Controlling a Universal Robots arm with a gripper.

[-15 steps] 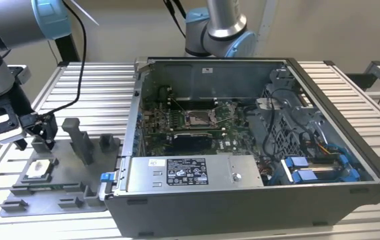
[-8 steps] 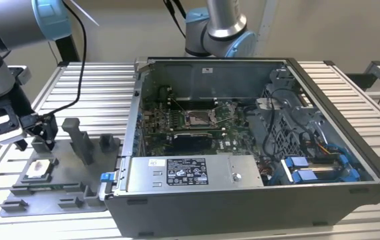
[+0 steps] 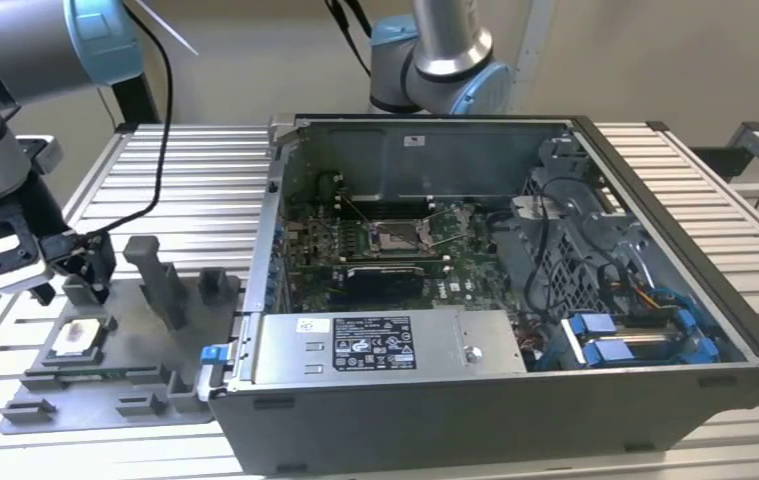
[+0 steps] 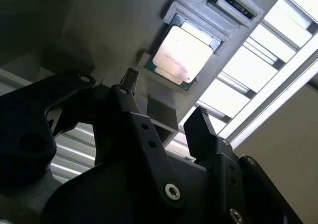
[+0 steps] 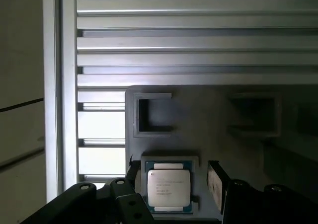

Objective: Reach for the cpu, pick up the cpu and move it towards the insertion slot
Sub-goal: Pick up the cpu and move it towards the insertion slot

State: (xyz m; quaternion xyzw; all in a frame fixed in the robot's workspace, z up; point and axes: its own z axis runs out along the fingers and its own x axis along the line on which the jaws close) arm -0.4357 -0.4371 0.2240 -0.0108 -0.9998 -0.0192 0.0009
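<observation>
our black gripper (image 5: 173,177) hangs wide open, holding nothing, over the flat silver square cpu (image 5: 169,187) with green edges. we see room between its fingers (image 5: 214,184) and the chip's sides.

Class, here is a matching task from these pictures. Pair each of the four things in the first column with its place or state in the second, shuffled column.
Things
1. cpu
2. insertion slot
3. gripper
4. grey tray

Places or states
A. on the green board inside the open computer case
B. open, holding nothing, hovering close over the tray
C. lying flat in a tray pocket
D. on the slatted table, at the exterior view's left of the case

Pairs: 1-C, 2-A, 3-B, 4-D
</observation>
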